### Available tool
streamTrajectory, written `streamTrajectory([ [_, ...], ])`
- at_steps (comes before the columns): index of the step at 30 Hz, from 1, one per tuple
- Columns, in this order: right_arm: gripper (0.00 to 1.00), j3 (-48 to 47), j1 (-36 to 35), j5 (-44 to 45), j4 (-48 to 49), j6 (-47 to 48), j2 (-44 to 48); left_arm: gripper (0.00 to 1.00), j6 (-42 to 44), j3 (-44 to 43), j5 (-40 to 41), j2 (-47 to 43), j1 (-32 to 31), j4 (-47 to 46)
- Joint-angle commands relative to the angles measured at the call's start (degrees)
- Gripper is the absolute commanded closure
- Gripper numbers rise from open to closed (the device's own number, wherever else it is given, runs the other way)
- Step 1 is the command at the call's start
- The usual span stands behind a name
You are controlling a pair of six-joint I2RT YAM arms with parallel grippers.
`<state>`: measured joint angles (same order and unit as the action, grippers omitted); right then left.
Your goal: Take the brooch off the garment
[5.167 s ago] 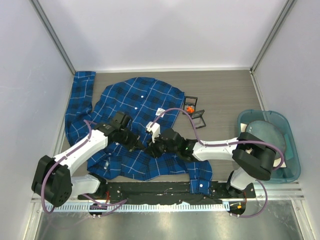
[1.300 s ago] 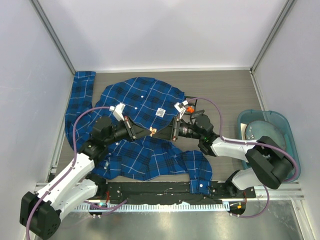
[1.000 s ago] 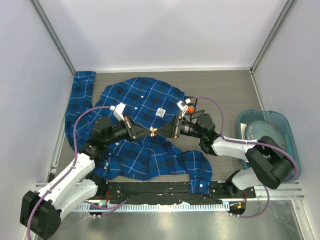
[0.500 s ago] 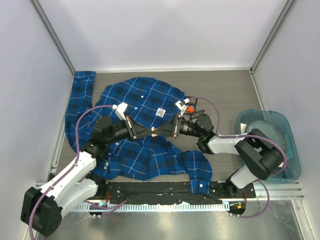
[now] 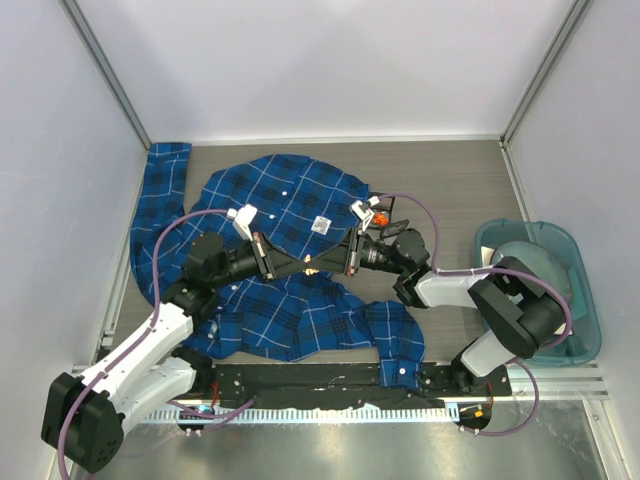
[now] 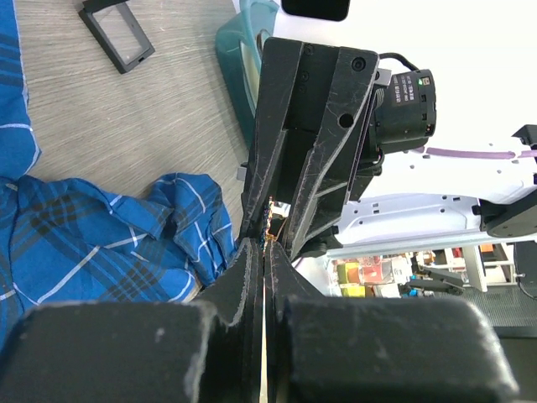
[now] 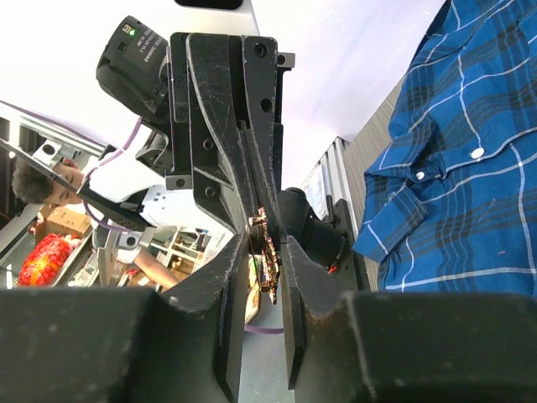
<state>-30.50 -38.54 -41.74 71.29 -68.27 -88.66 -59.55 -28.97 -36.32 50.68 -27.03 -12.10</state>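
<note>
Risk: pinched brooch (image 7: 263, 235) in shut left gripper (image 6: 264, 245), right gripper (image 7: 266, 249) round it, grip unclear; could have dropped releasing early.

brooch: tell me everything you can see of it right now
The brooch is small, coppery-gold metal with dark flecks; finer detail is unreadable. It hangs in the air above the garment, with no cloth visibly attached. The left gripper is shut on it, and the right gripper appears closed on its sides, the two meeting tip to tip.
</note>
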Motion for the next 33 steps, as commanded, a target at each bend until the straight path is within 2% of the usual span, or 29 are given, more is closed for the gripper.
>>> streamTrajectory([
  [1,0.75,-1.05,-0.22,-2.64,5.18,-0.46,0.07,1.00,0.75,0.76,-1.91,0.12,-0.22,-2.67],
  [5,0.76,-2.02,-0.22,-5.19,4.74,-0.37,-0.55,1.00,0.66,0.58,-2.01,0.65,-0.22,-3.19],
  [9,0.91,-2.28,-0.39,-6.25,4.12,-0.64,-1.60,1.00,0.84,-0.12,-2.27,1.09,-0.22,-3.37],
  [11,0.91,-2.37,-0.65,-6.60,3.69,-0.29,-1.78,1.00,0.93,-0.30,-2.44,1.53,-0.22,-3.37],
  [17,0.91,-3.95,-1.09,-6.52,-8.17,6.91,-0.02,1.00,1.10,-0.74,-3.59,2.76,-0.31,-3.55],
  [20,0.68,-3.69,-1.01,-5.03,-11.61,8.85,2.35,1.00,1.36,-0.82,-2.98,2.32,-0.22,-2.67],
  [23,0.59,-2.55,-0.22,-3.70,-12.31,8.94,4.46,1.00,2.15,-0.65,-0.17,0.75,-0.22,-0.04],
  [30,0.53,2.02,2.86,-1.95,-8.89,6.75,8.33,1.00,2.42,0.84,3.97,-1.90,-0.22,3.84],
  [33,0.52,1.85,2.95,-1.59,-10.81,7.36,9.30,1.00,2.33,0.85,3.71,-1.81,-0.22,3.66],
])
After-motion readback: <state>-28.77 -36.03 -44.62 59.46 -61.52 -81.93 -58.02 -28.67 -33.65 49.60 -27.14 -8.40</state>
